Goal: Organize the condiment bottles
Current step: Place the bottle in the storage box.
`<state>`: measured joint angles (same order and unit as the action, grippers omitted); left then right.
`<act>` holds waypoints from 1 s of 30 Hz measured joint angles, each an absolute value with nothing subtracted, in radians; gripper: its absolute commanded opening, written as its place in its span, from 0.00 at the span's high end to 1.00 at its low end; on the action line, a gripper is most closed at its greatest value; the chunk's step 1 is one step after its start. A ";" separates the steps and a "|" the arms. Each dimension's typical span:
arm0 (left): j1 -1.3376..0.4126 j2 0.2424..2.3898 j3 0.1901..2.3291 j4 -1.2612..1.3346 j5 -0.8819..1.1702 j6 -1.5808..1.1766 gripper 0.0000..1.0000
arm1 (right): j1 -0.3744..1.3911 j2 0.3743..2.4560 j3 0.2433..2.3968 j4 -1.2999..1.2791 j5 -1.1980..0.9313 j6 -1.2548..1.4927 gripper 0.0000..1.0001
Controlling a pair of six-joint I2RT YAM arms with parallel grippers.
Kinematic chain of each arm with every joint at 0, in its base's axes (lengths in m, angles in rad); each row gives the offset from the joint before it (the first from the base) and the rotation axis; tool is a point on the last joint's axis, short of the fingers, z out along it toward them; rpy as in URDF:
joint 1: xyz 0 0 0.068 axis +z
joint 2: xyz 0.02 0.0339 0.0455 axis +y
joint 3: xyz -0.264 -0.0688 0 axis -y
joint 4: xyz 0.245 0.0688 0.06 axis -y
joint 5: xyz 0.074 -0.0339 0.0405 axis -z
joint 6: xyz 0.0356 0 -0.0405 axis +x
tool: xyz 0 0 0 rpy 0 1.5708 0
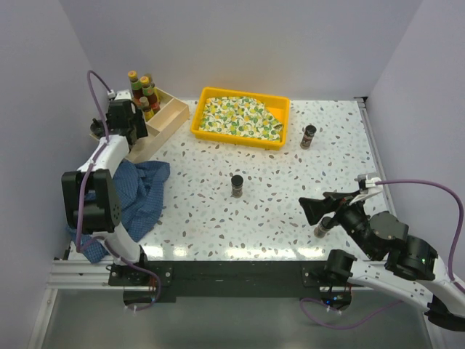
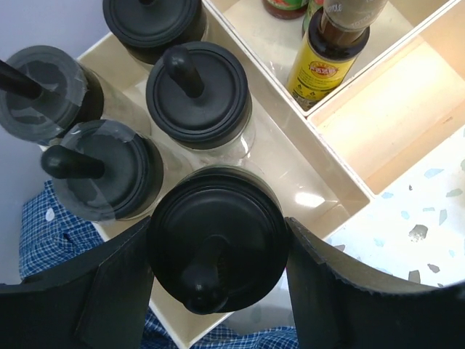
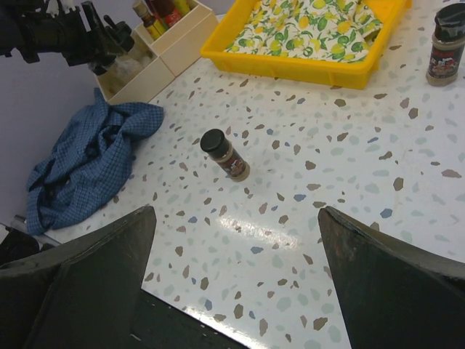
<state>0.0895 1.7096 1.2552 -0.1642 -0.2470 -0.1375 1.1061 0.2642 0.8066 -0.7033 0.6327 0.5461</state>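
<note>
Left wrist view: my left jaws are clenched on a black-capped bottle, one finger pressed against each side of its cap. It sits over the near end of the box's long compartment, and I cannot tell whether it stands on the floor there or hangs just above it. Four more capped bottles stand behind it in the same compartment, in two rows. In the next compartment over there is a brown sauce bottle with a yellow label.

From the top view, my left arm reaches to the box at the far left of the table. More sauce bottles stand upright in the box's far end. A blue cloth lies crumpled beside that arm, and the yellow tray sits just right of the box.

Three spice jars stand loose on the table. One is mid-table, one is right of the tray, and one is at the near right, just beside my right jaws.

The right jaws are released, spread wide and gripping nothing. The right wrist view looks out between them, with the mid-table jar well ahead.
</note>
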 measured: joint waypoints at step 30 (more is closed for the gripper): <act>-0.011 1.576 1.368 -0.361 -0.131 -0.224 0.00 | 1.106 0.494 0.846 -0.818 0.691 0.686 0.01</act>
